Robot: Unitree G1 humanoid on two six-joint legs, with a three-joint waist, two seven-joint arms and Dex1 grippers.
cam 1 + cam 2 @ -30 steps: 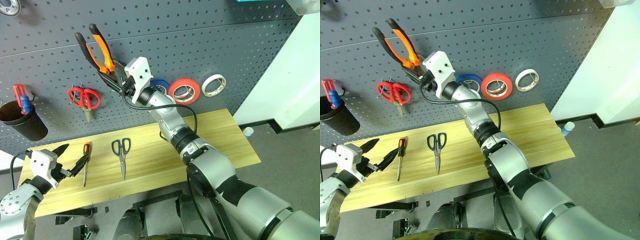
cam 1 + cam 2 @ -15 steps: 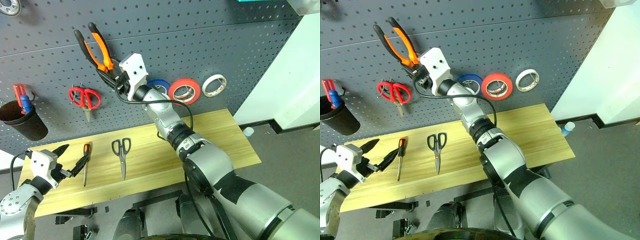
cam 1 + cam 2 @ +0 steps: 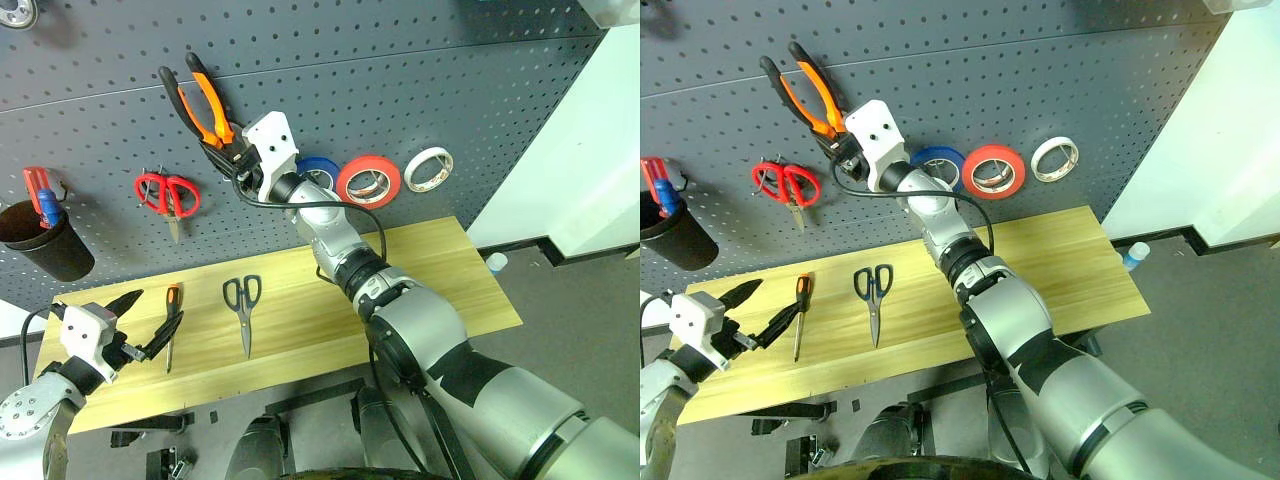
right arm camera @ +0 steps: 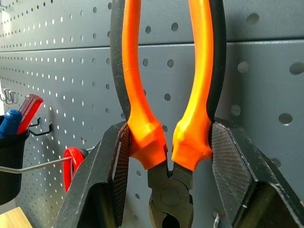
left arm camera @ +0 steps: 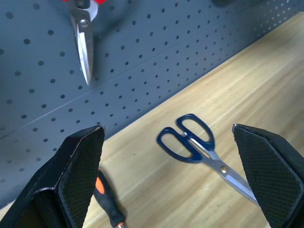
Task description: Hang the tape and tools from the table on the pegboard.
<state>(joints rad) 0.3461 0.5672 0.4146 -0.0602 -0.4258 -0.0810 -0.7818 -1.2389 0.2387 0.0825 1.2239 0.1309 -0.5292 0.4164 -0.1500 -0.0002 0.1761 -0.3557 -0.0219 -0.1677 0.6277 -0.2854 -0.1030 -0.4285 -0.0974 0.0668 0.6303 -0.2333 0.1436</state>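
Clearly your right claw [image 4: 168, 156] clamps the pliers [image 3: 200, 105] handles-up against the pegboard [image 3: 400, 80] to seek a hook; your left claw [image 3: 140, 320] hangs released above the bench [image 3: 440, 270].

Orange-and-black pliers [image 3: 200, 105] are held handles-up against the grey pegboard [image 3: 400, 80]. Dark-handled scissors [image 3: 243, 303] and the slim screwdriver [image 3: 171, 322] lie apart on the yellow table [image 3: 440, 270].

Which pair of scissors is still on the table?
The dark-handled scissors, lying flat on the table beside the screwdriver. The red-handled scissors already hang on the pegboard.
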